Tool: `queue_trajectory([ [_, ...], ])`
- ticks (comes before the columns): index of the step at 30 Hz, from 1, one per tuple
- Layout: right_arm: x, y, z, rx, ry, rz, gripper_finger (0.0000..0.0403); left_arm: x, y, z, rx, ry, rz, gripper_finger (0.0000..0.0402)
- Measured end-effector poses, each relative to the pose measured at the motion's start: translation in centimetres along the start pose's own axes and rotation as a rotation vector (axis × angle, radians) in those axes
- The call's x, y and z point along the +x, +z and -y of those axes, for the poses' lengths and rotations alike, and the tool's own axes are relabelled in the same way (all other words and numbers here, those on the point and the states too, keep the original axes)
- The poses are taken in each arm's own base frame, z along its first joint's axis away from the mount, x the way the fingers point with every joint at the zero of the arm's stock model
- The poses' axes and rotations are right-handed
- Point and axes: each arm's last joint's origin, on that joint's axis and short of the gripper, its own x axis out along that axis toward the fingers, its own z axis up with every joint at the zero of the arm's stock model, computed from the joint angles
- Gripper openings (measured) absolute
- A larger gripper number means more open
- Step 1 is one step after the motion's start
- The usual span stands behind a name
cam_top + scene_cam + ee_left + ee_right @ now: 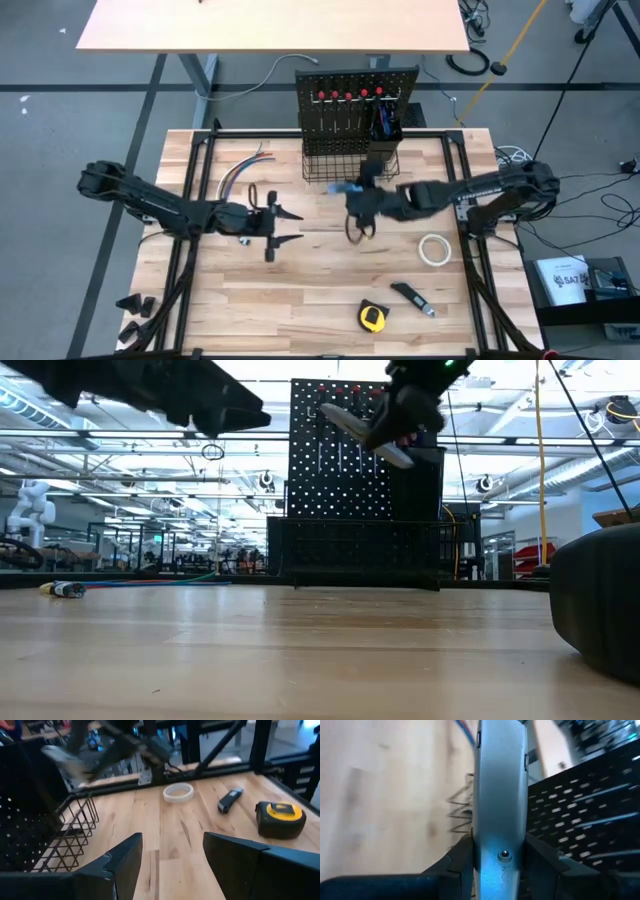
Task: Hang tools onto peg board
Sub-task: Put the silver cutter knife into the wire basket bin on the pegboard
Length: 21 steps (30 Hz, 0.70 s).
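The right gripper (352,192) was clamped on a long, flat grey-blue tool (500,795), held up off the table just in front of the wire basket (335,165) at the foot of the peg board (357,98). In the right wrist view the flat metal sat squeezed between the two dark fingers (457,860), with the perforated panel close on one side and the basket's wire rim just beside it, so there was little room there. Red-handled screwdrivers (343,97) hung in a row along the board's top. The left gripper (273,228) hovered over bare wood on its own side with its fingers spread and nothing between them, well apart from the board. The middle of the table (310,290) lay open. Toward the right and front edges sat the white tape roll (434,250), the utility knife (412,298) and the yellow tape measure (372,317), each apart from the others. A bundle of coloured wires (240,172) lay left of the basket, near the dark frame rail.
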Motion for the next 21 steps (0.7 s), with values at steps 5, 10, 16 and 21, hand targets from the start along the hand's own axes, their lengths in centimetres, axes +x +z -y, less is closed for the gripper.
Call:
queue_trajectory([
  [5,3.0,-0.3,2.7,-0.083,-0.022,0.038,0.0123,-0.5,-0.8,0.0,-0.01,0.012,0.051,0.0217],
  [10,6.1,-1.0,3.7,-0.076,-0.073,0.014,0.0123,-0.5,-0.8,-0.1,-0.008,0.029,0.06,0.0217],
  [16,10.1,-2.0,3.3,0.014,-0.111,-0.09,0.0123,-0.5,-0.8,-0.1,-0.008,0.029,0.059,0.0217],
  [21,12.9,-1.6,2.4,0.002,-0.125,-0.172,0.0123,-0.5,-0.8,-0.1,-0.008,0.029,0.059,0.0217],
])
